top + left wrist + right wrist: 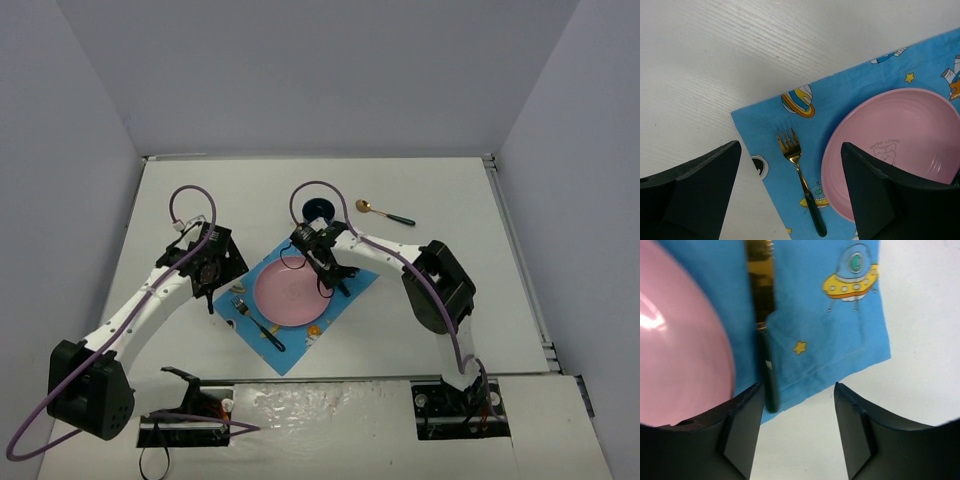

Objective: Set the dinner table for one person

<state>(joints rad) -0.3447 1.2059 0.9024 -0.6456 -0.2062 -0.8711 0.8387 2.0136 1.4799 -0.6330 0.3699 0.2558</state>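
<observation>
The white dinner table (450,200) carries a blue patterned mat (345,305) with a pink plate (285,295) on it. A gold fork with a dark handle (258,322) lies on the mat left of the plate; in the left wrist view the fork (799,175) lies between my open jaws. My left gripper (215,268) hovers open and empty at the mat's left corner. My right gripper (337,280) is open above the plate's right side. A gold knife with a dark handle (764,335) lies on the mat beside the plate (680,340), next to my left finger.
A gold spoon with a dark handle (385,213) lies on the table behind the mat to the right. A dark blue round cup (318,209) stands behind the plate. Metal edge rails (520,260) run along the table's right side.
</observation>
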